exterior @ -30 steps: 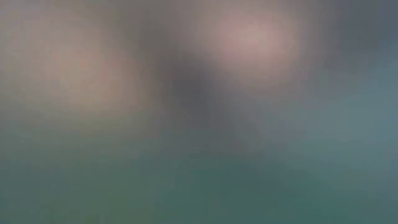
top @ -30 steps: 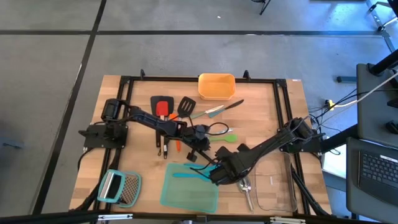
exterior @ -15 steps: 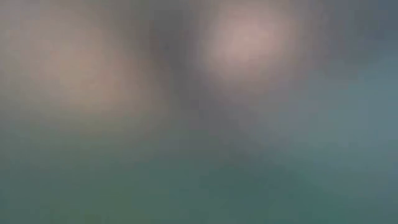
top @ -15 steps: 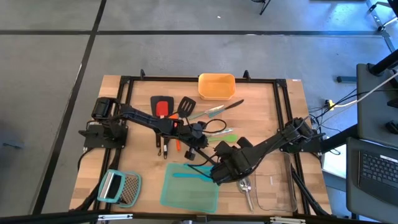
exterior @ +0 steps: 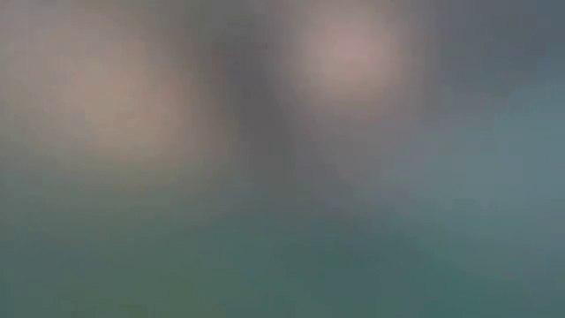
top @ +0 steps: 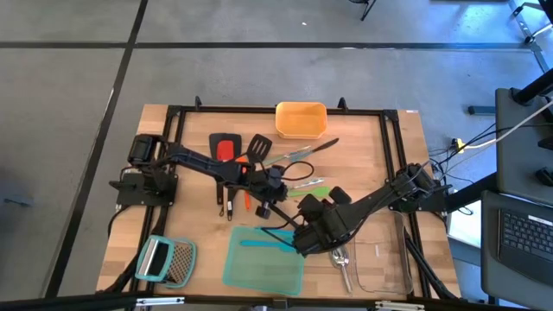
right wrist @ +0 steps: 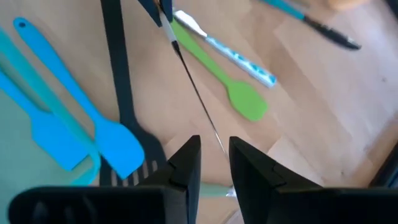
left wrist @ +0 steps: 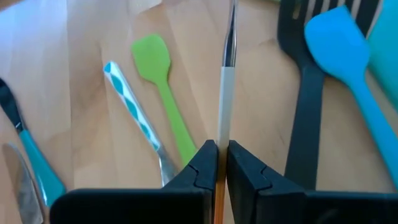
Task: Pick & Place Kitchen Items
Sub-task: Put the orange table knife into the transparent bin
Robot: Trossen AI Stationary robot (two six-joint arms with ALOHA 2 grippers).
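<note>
**Two grippers on one slim utensil**

The left gripper is clamped on the pale-and-orange handle of a thin utensil at mid-table. The right gripper straddles its metal end, part open, not visibly gripping. Lift level and slow, clear of the green spatula and black turner alongside, toward the teal tray.

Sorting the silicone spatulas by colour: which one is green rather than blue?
The green spatula lying on bare wood beside the striped-handled utensil. The blue spatulas lie farther off, by the black slotted turner.
</note>
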